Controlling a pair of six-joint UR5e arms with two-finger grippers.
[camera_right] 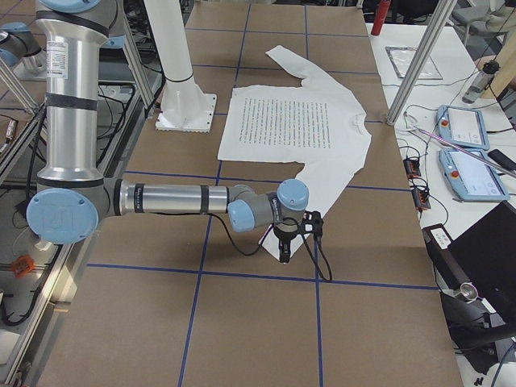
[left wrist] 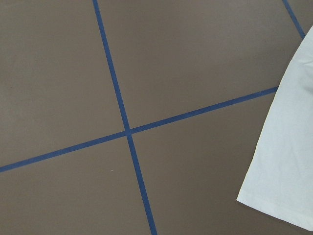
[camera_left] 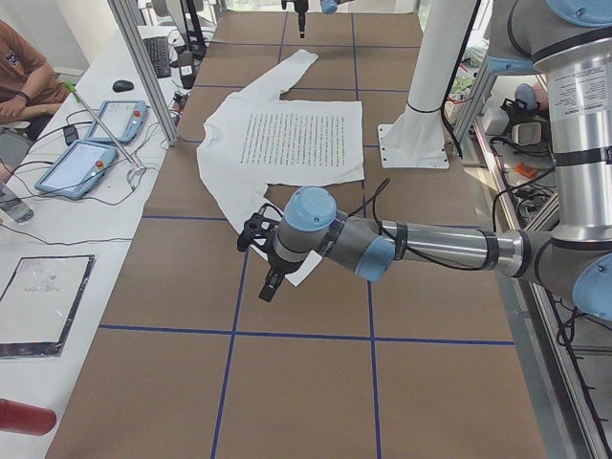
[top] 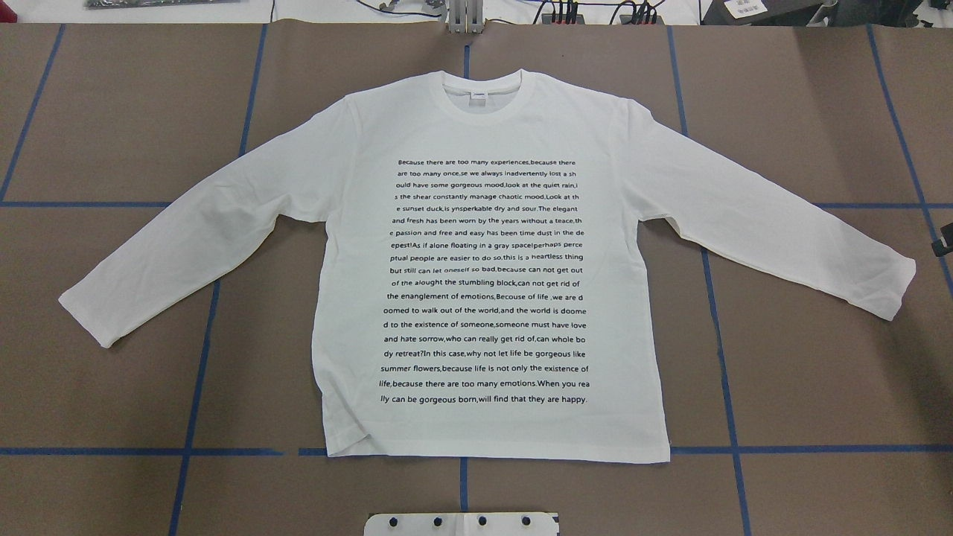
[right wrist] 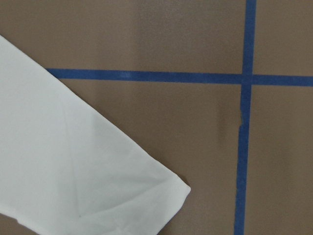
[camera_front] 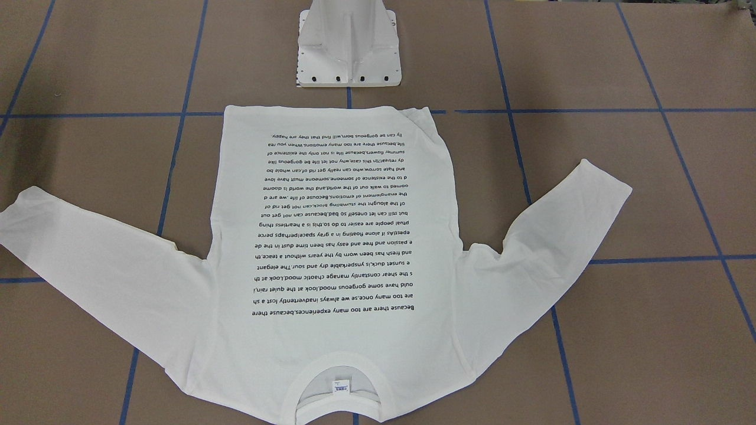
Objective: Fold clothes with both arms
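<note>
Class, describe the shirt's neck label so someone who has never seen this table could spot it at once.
On the brown table with blue tape lines lies a white long-sleeved shirt, spread flat. Follow its block of black text to the round collar. The label is the tiny tag just inside that neck opening, far smaller than the text.
</note>
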